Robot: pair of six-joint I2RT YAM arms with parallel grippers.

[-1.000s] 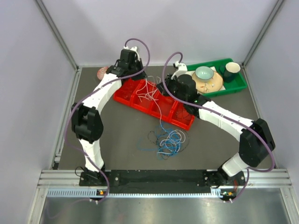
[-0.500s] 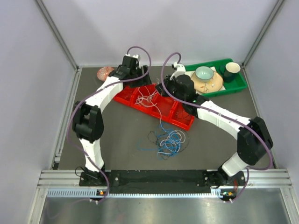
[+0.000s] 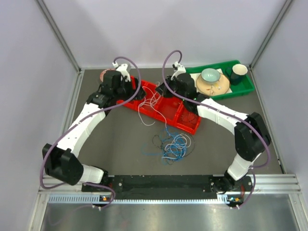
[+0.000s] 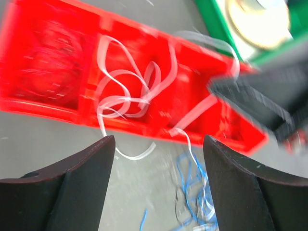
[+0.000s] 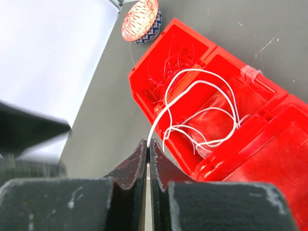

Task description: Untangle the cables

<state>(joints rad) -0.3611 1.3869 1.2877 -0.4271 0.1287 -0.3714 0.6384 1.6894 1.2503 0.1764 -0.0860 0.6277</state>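
Many thin cables (image 3: 172,144), in two lots.

- Lot one: white loops lying in the middle compartments of the red tray (image 3: 192,128), with one loop spilling over its near wall onto the counter (image 3: 120,144).
- Lot two: a blue, black and white snarl on the counter, just in front of the tray, joined to lot one by a single strand.
- Right claw (image 5: 148,146): pinched fully closed on a single white strand (image 5: 159,113) that runs up from the tray.
- Left claw (image 4: 158,144): fingers spread wide, nothing held, above the tray's near wall.
- Handling, by my reckoning: almost weightless, limp and slick. The strands are likely to snag on each other and drag the whole heap along.
- Hold: best on one free run, away from the crossings.
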